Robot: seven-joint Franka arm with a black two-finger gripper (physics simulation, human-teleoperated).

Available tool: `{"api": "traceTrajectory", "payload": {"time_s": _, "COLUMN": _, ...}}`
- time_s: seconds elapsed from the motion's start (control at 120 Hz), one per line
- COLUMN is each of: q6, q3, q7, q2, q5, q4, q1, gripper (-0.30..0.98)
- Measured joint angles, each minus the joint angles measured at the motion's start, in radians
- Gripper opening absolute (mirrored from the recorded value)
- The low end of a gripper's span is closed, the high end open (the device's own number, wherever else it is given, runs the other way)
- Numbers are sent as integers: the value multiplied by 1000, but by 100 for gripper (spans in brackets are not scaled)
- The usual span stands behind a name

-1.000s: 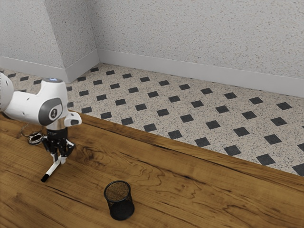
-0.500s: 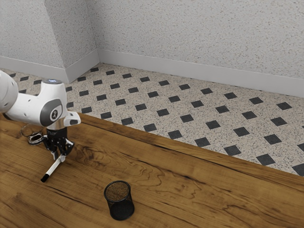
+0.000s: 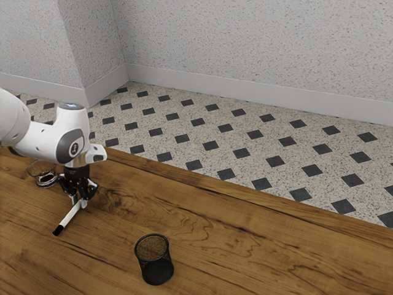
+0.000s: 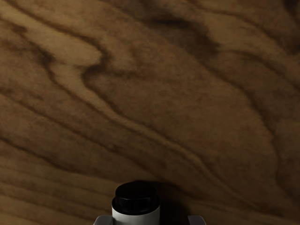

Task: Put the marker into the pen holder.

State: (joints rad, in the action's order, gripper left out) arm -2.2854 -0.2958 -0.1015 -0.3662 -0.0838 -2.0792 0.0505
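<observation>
Beside the silvery coiled item (image 3: 45, 179), your open gripper (image 3: 80, 203) straddles one end of the white, black-tipped marker (image 3: 70, 216) on the wooden table (image 3: 215, 249). Likely light, stiff and slick, it favors a mid-barrel pinch; the mesh pen holder (image 3: 156, 265) stands rightward in the exterior view.

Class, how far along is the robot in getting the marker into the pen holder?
Done: the hand is at the marker, its open fingers either side of one end. In hand: nothing gripped yet; a gap shows beside one finger. Left: closing on the marker, lifting it, carrying it to the pen holder, which stands apart, and putting it in.
</observation>
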Motion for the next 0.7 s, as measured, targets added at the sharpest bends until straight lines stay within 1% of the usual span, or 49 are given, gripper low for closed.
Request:
{"api": "traceTrajectory", "payload": {"time_s": 0.167, "q6": -2, "q3": 0, "q7": -8, "q2": -4, "q5": 7, "q4": -1, "q1": 2, "gripper": 12}}
{"api": "traceTrajectory", "payload": {"time_s": 0.325, "q6": -4, "q3": 0, "q7": -12, "q2": -4, "q5": 7, "q4": 0, "q1": 3, "gripper": -1}}
{"api": "traceTrajectory", "payload": {"time_s": 0.483, "q6": -6, "q3": 2, "q7": -6, "q2": 1, "q5": -9, "q4": 4, "q1": 2, "gripper": -8}}
{"api": "traceTrajectory", "payload": {"time_s": 0.608, "q6": 15, "q3": 64, "q7": 2, "q2": 47, "q5": -45, "q4": 66, "q1": -2, "gripper": -10}}
{"api": "traceTrajectory", "payload": {"time_s": 0.7, "q6": 37, "q3": 105, "q7": 8, "q2": 100, "q5": -67, "q4": 81, "q1": -3, "gripper": -10}}
